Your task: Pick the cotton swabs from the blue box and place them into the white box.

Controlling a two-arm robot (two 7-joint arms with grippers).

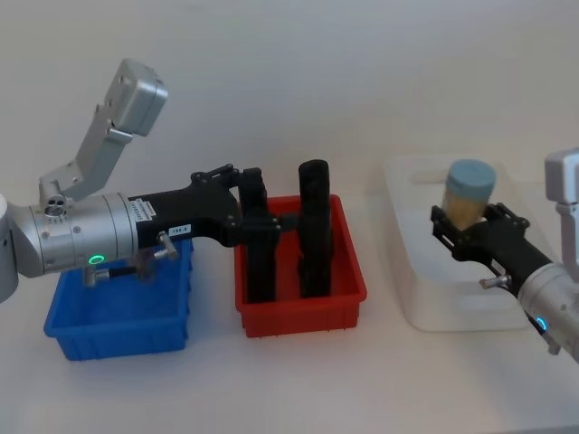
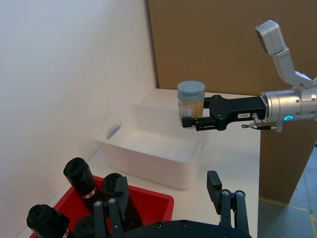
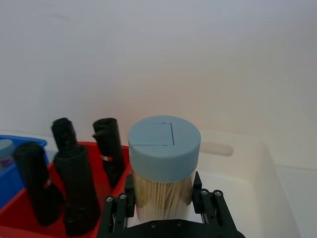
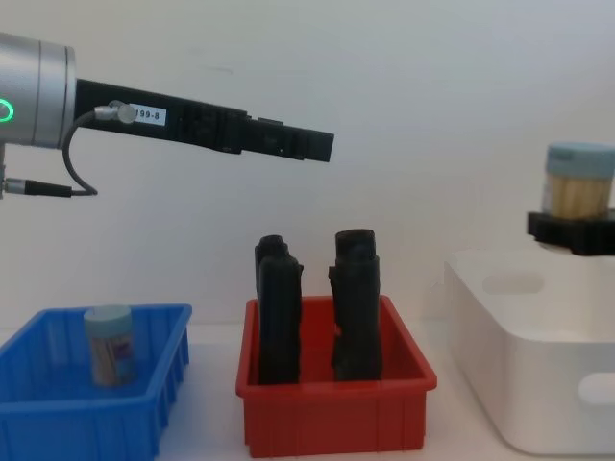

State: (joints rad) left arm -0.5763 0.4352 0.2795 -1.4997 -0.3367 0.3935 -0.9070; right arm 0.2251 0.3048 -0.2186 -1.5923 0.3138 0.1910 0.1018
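Cotton swabs (image 1: 470,185) number two tubs: one clamped in the right gripper (image 1: 468,221) above the white box (image 1: 425,307), the other tub (image 4: 109,344) standing in the blue box (image 4: 58,423) at the bench's left end. The left gripper (image 4: 322,146) hangs with jaws apart and empty over one red bin (image 1: 298,316) holding four black rolls (image 1: 314,226).

Probably a robotics lab bench, bare white wall (image 2: 74,59), white tabletop (image 1: 271,389), brown partition board (image 2: 213,39).

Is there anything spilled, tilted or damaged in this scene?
Nothing stands out. The right gripper holds a cotton swab tub upright, lid on, above the white box. A second cotton swab tub stands upright in the blue box. The left gripper hangs open above the red bin.
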